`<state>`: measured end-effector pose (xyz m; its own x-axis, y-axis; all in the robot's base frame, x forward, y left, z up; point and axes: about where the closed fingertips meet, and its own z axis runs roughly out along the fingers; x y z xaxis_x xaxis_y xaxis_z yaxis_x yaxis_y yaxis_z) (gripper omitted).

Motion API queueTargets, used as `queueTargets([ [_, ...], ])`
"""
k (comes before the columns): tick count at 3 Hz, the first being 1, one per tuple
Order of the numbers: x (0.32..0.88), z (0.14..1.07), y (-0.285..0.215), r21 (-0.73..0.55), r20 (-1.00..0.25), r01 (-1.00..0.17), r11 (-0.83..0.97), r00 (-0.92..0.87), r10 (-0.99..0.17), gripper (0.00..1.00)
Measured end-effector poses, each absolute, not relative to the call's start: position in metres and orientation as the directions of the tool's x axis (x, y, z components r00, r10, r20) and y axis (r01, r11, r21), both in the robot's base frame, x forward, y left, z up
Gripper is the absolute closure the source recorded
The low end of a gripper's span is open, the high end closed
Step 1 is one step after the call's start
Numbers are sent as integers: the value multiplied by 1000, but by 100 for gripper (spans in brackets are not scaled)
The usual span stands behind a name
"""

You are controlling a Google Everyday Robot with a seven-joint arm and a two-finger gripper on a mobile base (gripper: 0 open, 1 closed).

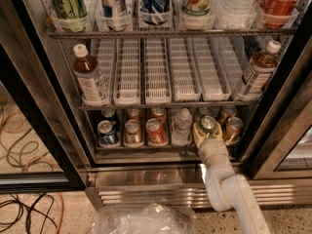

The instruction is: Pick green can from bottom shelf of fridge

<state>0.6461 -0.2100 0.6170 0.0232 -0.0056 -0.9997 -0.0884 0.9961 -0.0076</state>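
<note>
The end effector (207,132) reaches into the fridge (146,177) at the right part of the bottom shelf (146,148), right at the green can (208,123), whose silver top shows just above its cream tip. It has closed, but whether it has hold of the can, I cannot tell. The green can stands upright in its lane, between a clear bottle (182,126) on the left and a bronze-orange can (233,128) on the right. Further left stand a red can (155,131) and a blue can (107,132). The cream arm (229,185) runs from the near right across the steel base.
</note>
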Motion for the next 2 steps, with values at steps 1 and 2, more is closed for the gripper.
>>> queueTargets([
  [1,646,635,-204,-43,-999,-119,992,16,-41,100],
  [2,646,651,-197,-65,-998,-150,987,16,-63,100],
])
